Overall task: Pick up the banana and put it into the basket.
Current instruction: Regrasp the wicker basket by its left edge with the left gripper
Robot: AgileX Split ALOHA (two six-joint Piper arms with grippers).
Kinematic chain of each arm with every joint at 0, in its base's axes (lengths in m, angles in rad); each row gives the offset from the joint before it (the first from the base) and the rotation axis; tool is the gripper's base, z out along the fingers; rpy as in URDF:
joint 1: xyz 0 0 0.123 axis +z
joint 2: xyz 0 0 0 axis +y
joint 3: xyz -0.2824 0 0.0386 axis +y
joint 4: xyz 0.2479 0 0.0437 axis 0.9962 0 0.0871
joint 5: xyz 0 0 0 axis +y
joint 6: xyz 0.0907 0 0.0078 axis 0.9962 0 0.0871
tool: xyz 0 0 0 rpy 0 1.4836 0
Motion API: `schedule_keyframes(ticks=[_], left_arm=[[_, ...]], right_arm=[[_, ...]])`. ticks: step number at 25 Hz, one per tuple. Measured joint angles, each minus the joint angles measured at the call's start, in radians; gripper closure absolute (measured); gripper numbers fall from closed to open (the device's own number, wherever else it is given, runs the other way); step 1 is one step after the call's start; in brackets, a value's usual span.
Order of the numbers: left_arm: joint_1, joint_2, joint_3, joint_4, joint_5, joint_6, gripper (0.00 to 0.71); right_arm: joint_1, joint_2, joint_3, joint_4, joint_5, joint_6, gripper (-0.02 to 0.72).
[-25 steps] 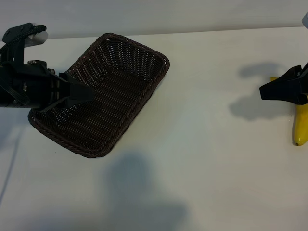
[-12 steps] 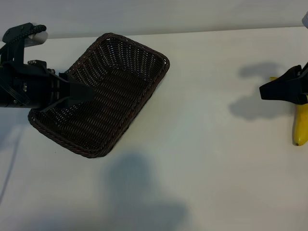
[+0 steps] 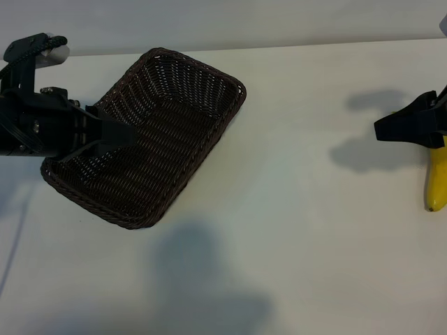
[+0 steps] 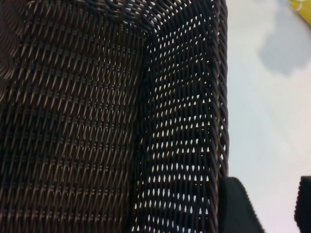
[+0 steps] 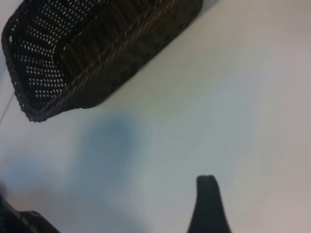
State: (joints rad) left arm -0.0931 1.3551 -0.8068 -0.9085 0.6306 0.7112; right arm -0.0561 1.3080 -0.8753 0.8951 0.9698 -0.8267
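Note:
The banana (image 3: 437, 183) lies on the white table at the far right, its upper part hidden under my right gripper (image 3: 383, 130). That gripper hangs well above it, pointing toward the basket. In the right wrist view its fingers (image 5: 209, 206) stand wide apart over bare table with nothing between them; the banana is out of that view. The dark wicker basket (image 3: 209, 136) sits at the left, empty. My left gripper (image 3: 105, 139) hovers over its left end, open. One finger (image 4: 235, 208) shows just outside the braided rim (image 4: 221, 97).
The white tabletop (image 3: 300, 230) stretches between basket and banana. Shadows of the arms fall on it at the front and near the right gripper. The table's back edge (image 3: 314, 43) runs behind the basket. A sliver of yellow banana (image 4: 300, 4) shows in the left wrist view.
My right gripper has shifted slightly up and to the left over the banana, and its shadow moved with it. The left gripper, basket and banana have not moved.

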Motion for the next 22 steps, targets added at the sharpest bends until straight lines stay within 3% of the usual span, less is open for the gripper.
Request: schedule_keyframes(ticks=[6,10,16,22], left_arm=[[0.000,0.000,0.000,0.000,0.012,-0.008,0.352],[0.000,0.000,0.000,0.008,0.069,-0.129,0.352],[0.000,0.000,0.000,0.168,0.110,-0.547,0.352],[0.000,0.000,0.000,0.413,0.045,-1.032,0.352]], right_arm=[[0.000,0.000,0.000,0.024,0.000,0.000,0.182],[0.000,0.000,0.000,0.026,0.000,0.000,0.182],[0.000,0.000,0.000,0.026,0.000,0.001,0.182],[0.000,0.000,0.000,0.026,0.000,0.001,0.182]])
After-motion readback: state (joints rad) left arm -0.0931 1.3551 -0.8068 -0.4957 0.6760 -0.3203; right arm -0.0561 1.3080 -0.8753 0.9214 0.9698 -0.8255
